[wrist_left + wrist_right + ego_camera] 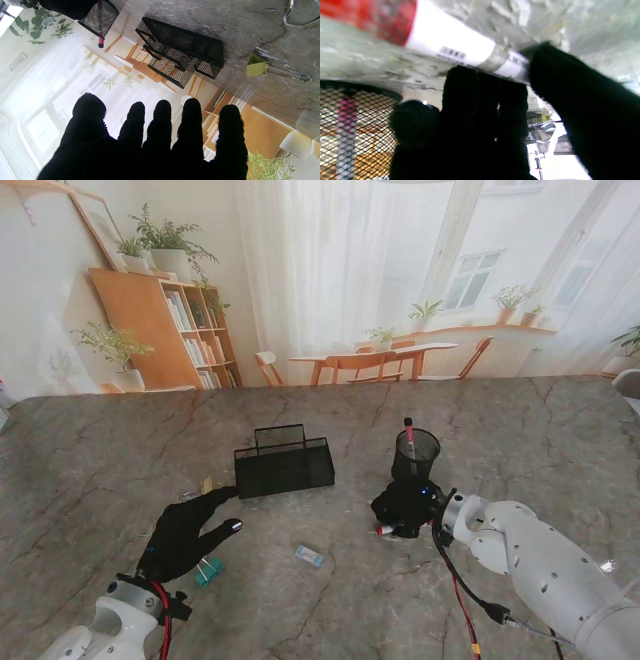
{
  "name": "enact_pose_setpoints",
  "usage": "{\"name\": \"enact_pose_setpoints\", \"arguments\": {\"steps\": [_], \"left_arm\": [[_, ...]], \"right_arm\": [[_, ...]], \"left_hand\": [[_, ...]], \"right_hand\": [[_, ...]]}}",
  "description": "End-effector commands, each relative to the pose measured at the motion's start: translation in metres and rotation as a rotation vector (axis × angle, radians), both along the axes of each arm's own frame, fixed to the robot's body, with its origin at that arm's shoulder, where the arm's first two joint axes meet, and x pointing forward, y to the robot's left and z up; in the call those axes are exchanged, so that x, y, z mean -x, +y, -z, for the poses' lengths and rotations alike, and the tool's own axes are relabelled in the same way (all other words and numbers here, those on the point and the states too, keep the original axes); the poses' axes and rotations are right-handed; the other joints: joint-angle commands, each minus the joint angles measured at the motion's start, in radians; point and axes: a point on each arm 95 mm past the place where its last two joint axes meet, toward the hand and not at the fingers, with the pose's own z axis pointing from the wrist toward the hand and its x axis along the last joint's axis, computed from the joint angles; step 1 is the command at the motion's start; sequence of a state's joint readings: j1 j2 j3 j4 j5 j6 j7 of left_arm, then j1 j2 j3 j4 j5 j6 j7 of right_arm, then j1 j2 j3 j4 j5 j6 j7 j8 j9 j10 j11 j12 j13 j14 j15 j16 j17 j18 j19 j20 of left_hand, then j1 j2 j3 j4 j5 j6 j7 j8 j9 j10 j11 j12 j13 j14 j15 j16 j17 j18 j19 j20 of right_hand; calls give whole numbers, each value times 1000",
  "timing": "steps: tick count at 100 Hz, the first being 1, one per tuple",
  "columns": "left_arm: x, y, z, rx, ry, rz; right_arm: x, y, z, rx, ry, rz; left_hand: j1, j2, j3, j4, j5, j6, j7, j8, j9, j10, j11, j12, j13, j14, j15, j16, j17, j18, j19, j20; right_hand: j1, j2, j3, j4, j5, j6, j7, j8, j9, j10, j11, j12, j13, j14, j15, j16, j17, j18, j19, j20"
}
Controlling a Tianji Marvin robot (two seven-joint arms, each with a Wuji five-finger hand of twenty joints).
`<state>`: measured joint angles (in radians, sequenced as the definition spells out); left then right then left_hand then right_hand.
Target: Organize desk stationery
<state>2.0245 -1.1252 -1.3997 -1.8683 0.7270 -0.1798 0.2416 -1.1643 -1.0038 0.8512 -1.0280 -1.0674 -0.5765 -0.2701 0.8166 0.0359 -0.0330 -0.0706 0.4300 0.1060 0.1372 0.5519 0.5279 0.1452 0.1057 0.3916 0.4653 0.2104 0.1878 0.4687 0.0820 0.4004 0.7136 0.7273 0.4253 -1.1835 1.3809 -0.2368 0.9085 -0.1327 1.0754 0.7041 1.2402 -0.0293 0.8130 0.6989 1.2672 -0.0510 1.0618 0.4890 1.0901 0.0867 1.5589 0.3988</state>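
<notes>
My right hand (405, 508) lies low on the table just in front of the black mesh pen cup (415, 455), which holds a red pen (408, 435). Its fingers (485, 100) and thumb are curled around a white marker with a red cap (450, 47), still down on the table; the red end (383, 530) sticks out to the left. My left hand (185, 535) hovers open with fingers (162, 125) spread, pointing at the black mesh tray (285, 465). A yellow-green binder clip (257, 66) lies beyond its fingertips, beside the tray (185, 47).
A teal binder clip (208, 570) rests by my left hand's near side. A small blue-and-white eraser (309, 555) lies between the two hands. A wire clip handle (297, 22) shows at the left wrist view's edge. Marble table (540, 440) stretches far right.
</notes>
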Motion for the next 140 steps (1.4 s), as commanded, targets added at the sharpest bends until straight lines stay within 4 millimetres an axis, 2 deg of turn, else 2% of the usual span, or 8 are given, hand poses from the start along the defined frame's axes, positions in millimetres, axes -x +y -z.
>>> {"name": "enact_pose_setpoints", "arguments": {"steps": [1,28,79,105,140], "left_arm": [[3,-1,1,6,4,-4],[4,0,0,6,-5,-8],[7,1,-2,10,-23,-12],[11,3,-4,12,-42,-18],[14,4,-6,11,-62,-24]], "right_arm": [[3,-2,9,17,35,7],[4,-2,10,-18,52,36],[15,3,-14,-126,-6,91],[21,2,-23,-210,-20,222],[29,5,-43,-424,-36,502]], "left_hand": [[32,68,-13,19,11,-6,9,11,4,-4,1,8,8,-4,14,5,0,0,19,14],[32,70,-13,19,11,-6,9,10,4,-5,1,8,9,-5,14,6,-1,-1,18,13],[31,70,-14,19,9,-7,9,11,3,-7,1,8,10,-4,16,8,-1,-1,19,14],[32,70,-13,19,10,-6,9,11,4,-5,1,8,10,-4,15,8,-1,-1,19,13],[32,71,-13,19,8,-5,9,11,3,-6,1,9,7,-5,14,8,-3,-3,17,13]], "right_hand": [[150,-15,187,48,51,-153,141,47,54,10,16,31,50,-74,51,7,38,-89,68,28],[168,-39,189,91,49,-140,178,50,76,14,27,65,49,-91,116,13,46,-94,107,48],[158,-16,189,76,33,-157,188,32,66,11,14,75,47,-98,109,2,44,-102,97,49],[157,-11,189,73,31,-159,188,33,62,9,12,77,47,-99,105,2,43,-102,91,47],[165,-8,189,64,30,-154,184,37,56,14,9,81,46,-88,90,3,39,-91,77,43]]}}
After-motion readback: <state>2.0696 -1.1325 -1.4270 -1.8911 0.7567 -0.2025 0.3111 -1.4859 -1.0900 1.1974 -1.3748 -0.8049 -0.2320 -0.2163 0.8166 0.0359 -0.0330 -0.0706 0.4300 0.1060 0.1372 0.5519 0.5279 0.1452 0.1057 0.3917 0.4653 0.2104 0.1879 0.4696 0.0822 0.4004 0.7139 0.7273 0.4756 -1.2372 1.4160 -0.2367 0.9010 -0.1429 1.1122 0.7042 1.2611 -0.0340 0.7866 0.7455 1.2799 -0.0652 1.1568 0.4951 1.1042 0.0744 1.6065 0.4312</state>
